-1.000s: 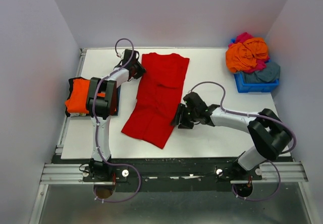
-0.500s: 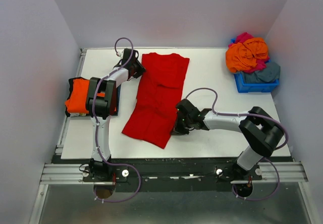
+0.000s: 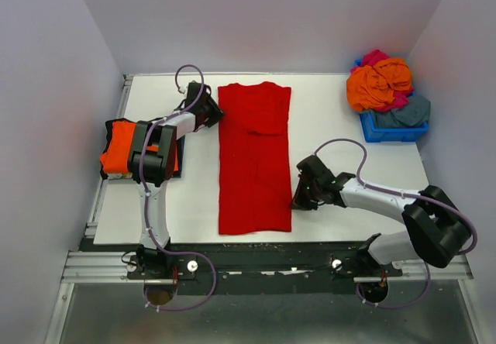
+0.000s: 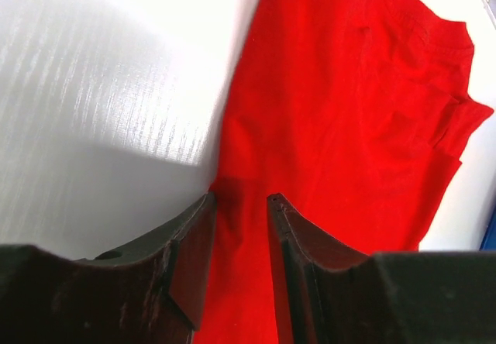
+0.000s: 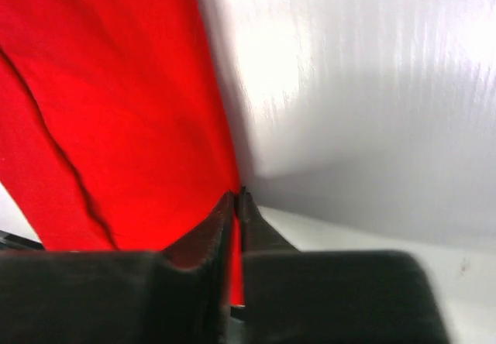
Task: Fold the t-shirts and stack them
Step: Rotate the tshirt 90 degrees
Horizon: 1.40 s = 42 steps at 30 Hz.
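Red t-shirt [image 3: 255,162] lies flat mid-table as a long strip. R gripper [image 3: 298,201] pinches its near right edge, jaws pressed together; L gripper [image 4: 241,202] w/ jaws spread astride the far left edge.

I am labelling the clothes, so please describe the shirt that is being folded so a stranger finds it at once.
Look at the white table: in its middle, between the two arms, lies the red t-shirt, a long strip running from far edge to near edge. It alone is spread flat; the other shirts are heaped in the blue bin or stacked at the left.
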Available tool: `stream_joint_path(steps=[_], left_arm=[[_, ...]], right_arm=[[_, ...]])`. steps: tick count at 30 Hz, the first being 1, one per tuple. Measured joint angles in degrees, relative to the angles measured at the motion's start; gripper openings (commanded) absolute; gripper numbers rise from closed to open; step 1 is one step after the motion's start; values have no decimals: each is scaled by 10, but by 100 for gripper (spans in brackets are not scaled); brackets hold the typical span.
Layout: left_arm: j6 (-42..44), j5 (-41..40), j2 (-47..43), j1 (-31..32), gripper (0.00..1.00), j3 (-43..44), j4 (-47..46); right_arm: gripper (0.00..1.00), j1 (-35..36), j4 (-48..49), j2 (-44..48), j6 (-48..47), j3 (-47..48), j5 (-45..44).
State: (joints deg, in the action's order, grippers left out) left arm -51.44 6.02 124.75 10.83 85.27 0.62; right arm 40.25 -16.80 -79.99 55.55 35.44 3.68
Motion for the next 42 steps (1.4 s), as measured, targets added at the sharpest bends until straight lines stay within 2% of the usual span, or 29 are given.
stream_joint_path(steps=[2, 4, 8, 20, 27, 32, 36, 39, 42], left_arm=[[0, 3, 0, 0, 49, 0, -2], [2, 4, 0, 1, 49, 1, -2], [7, 4, 3, 2, 45, 13, 15], [2, 3, 86, 14, 36, 144, 55], [-25, -10, 90, 20, 36, 143, 45], [-35, -17, 90, 22, 36, 136, 31], [-37, -19, 90, 23, 36, 136, 28], [-42, -20, 89, 24, 37, 128, 18], [-44, -20, 86, 24, 43, 120, 8]], right_arm=[[44, -3, -12, 14, -12, -5, -2], [53, -3, -15, 18, -23, -5, 2], [54, -3, -12, 28, -40, -7, 11], [47, 0, 12, 64, -46, -51, 59], [47, 16, 51, 62, -39, -72, 106], [32, 33, 67, 47, -31, -74, 125], [1, 36, 73, 50, -24, -89, 134], [1, 37, 70, 60, -16, -100, 135], [1, 37, 50, 80, -16, -104, 125]])
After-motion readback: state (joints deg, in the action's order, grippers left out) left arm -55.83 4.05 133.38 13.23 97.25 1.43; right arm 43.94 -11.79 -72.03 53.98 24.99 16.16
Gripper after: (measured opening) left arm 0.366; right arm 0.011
